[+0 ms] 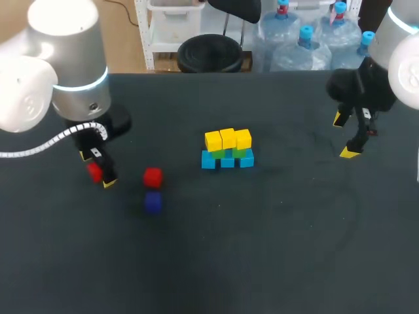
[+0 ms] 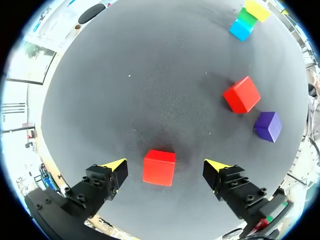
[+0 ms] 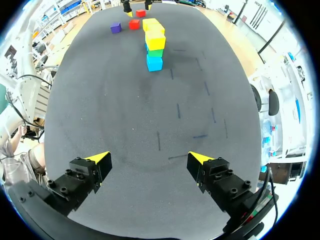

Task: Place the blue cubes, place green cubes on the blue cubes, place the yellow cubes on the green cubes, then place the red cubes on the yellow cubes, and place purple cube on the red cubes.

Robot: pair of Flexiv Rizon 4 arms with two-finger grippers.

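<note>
Left gripper [image 2: 165, 166] straddles a red cube [image 2: 159, 168], fingers wide, not touching: lined up to grab, I'd say. Right gripper [image 3: 146, 159] hangs wide, empty, clear of the stack [image 1: 227, 149].

I note a dark grey table [image 1: 275, 261] with a matte, finely grained top. Faint short lines [image 3: 178, 111] mark the surface; lighting even.

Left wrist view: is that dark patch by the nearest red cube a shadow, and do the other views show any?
Left wrist view: yes, a soft shadow lies on the table beyond the red cube between the left end effector's open fingers. Head view: a dim shadow surrounds the purple cube. Right wrist view: the table darkens faintly beside the stack.
</note>
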